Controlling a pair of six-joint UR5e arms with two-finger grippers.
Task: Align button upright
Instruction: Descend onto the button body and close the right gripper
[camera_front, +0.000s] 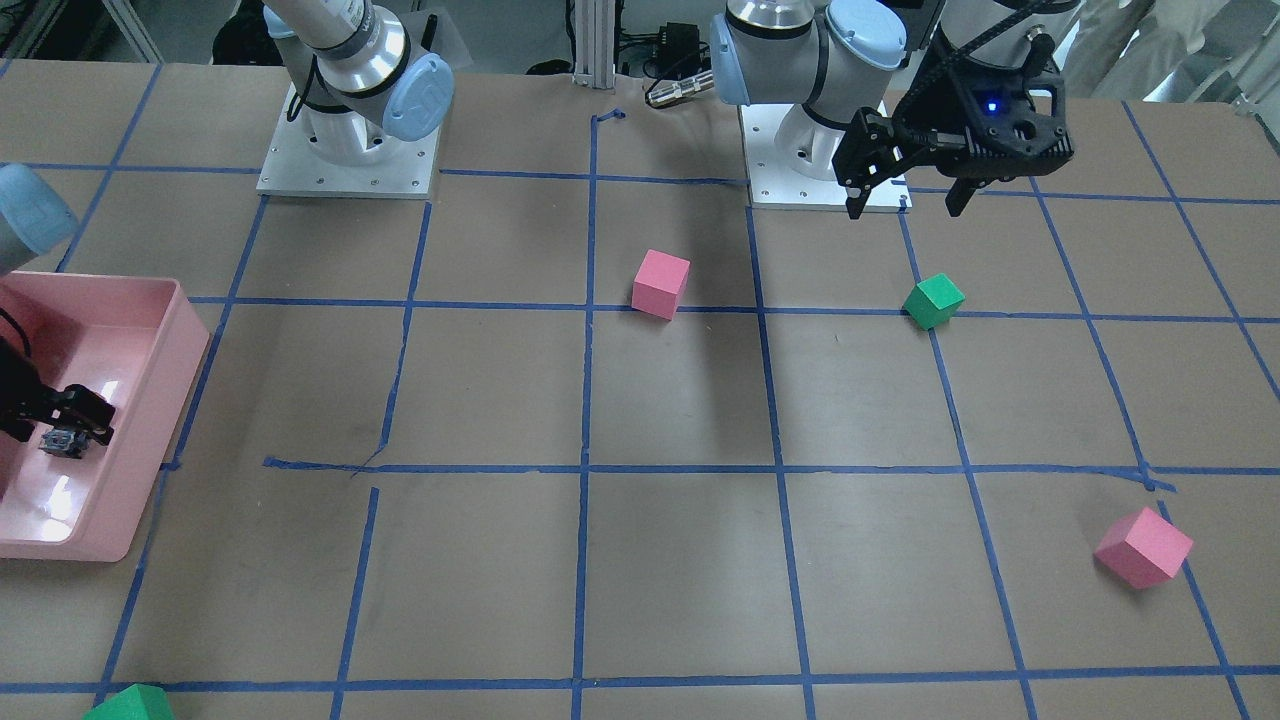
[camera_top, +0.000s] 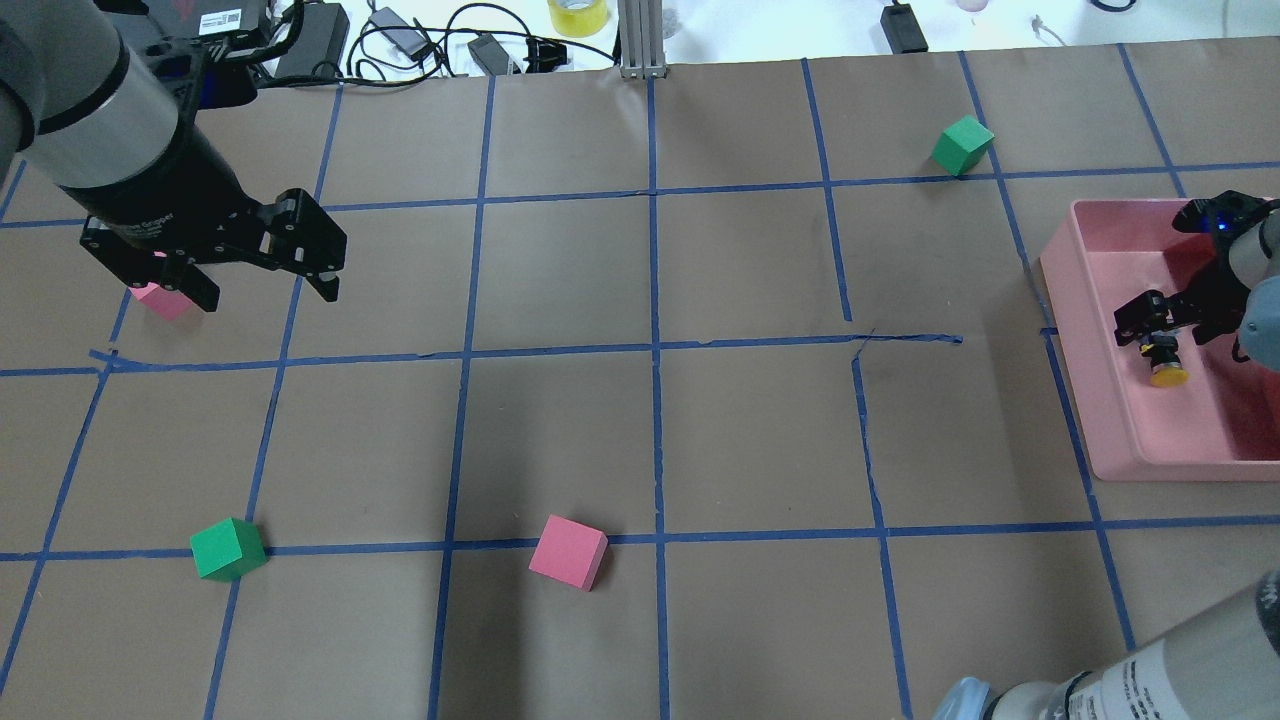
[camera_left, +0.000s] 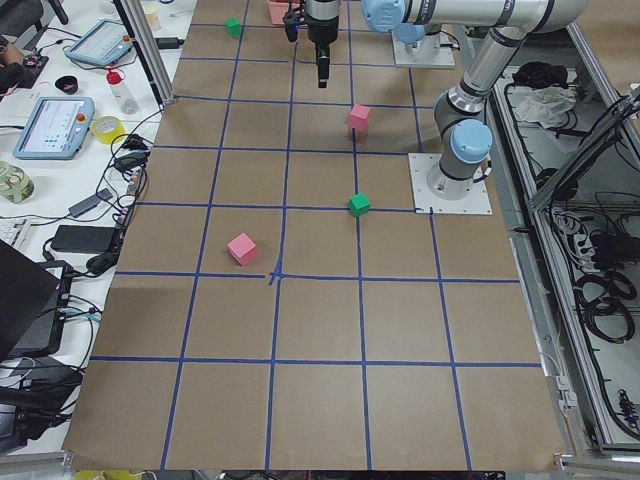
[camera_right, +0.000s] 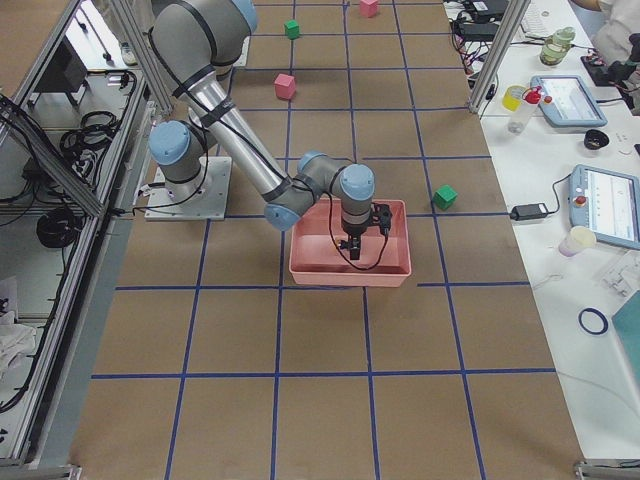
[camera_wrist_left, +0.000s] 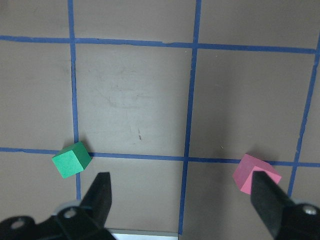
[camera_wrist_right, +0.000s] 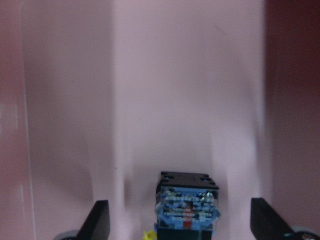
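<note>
The button (camera_top: 1165, 364) is inside the pink tray (camera_top: 1128, 425) at the table's right side. Its yellow cap points toward the robot and its black body lies tilted, not upright. The right wrist view shows its blue contact block (camera_wrist_right: 187, 206) between the fingers. My right gripper (camera_top: 1160, 332) is open around the button, with both fingers clear of it. It also shows in the front view (camera_front: 72, 422). My left gripper (camera_top: 268, 295) is open and empty, held above the table at the far left.
A pink cube (camera_top: 568, 551) and a green cube (camera_top: 228, 548) sit near the robot. Another green cube (camera_top: 963, 144) sits at the far right, and a pink cube (camera_top: 160, 301) lies partly under my left gripper. Cables lie along the far edge.
</note>
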